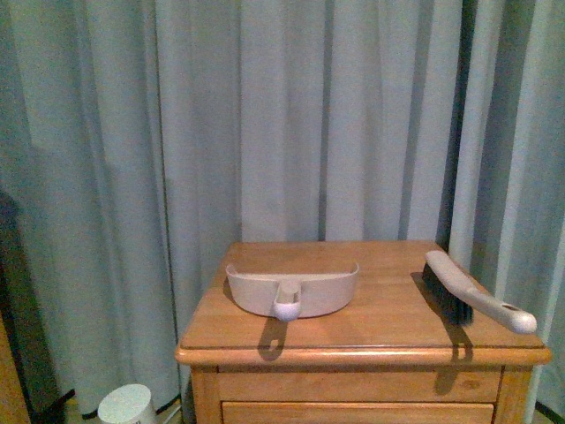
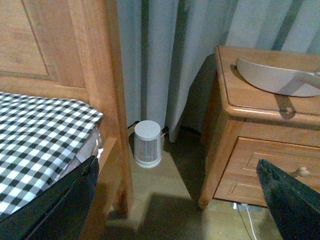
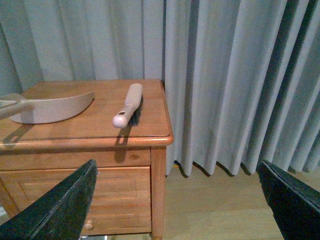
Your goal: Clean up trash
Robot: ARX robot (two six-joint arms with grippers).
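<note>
No trash shows in any view. A pale pink dustpan (image 1: 291, 290) lies on the wooden nightstand (image 1: 371, 331), handle toward me, and appears again as the dustpan (image 2: 275, 77) and the dustpan (image 3: 50, 107). A hand brush (image 1: 468, 291) with dark bristles lies at the top's right side, also seen as the brush (image 3: 129, 104). My left gripper (image 2: 175, 202) hangs open low beside the nightstand, over the floor, holding nothing. My right gripper (image 3: 177, 205) is open too, off the nightstand's right corner, empty. Neither arm shows in the front view.
A white ribbed cylinder (image 2: 148, 143) stands on the floor between the nightstand and a wooden bed frame (image 2: 107, 75) with a checked cover (image 2: 35, 135). Grey curtains (image 1: 291, 115) hang behind. The nightstand has drawers (image 3: 75, 192). A white cable (image 2: 247, 220) lies on the floor.
</note>
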